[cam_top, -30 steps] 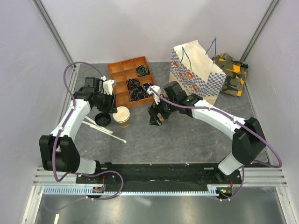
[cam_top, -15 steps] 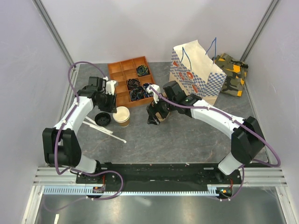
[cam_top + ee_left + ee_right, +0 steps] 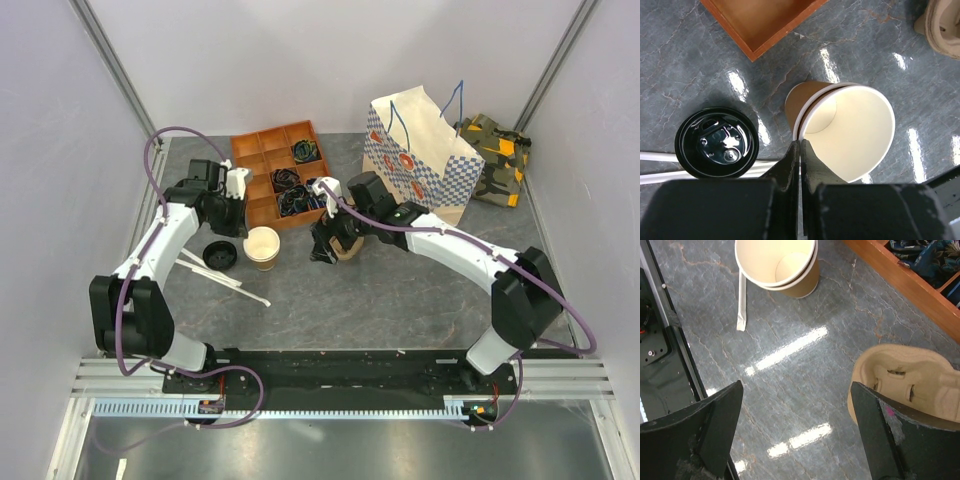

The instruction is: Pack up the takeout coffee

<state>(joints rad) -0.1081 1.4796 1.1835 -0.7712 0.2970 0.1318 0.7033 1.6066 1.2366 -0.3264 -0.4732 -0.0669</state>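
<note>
Grey marbled tabletop point(image 3: 400, 290) is showing no lidded brown paper coffee cup; perhaps it is hidden. My left gripper point(image 3: 799, 146), fingers pressed together, is gripping the rim of the upper of two nested lidless tan paper cups point(image 3: 850, 130) beside a loose black plastic lid point(image 3: 716, 142). My right gripper point(image 3: 795, 390) is hanging wide open above a beige pulp carrier point(image 3: 910, 380). Packing is looking unstarted to me; the next move is calling for lifting the upper cup out of the lower one.

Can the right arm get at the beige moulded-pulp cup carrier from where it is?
Probably yes: the right gripper hangs just over the edge of the beige moulded-pulp cup carrier, fingers wide open, nothing between them.
</note>
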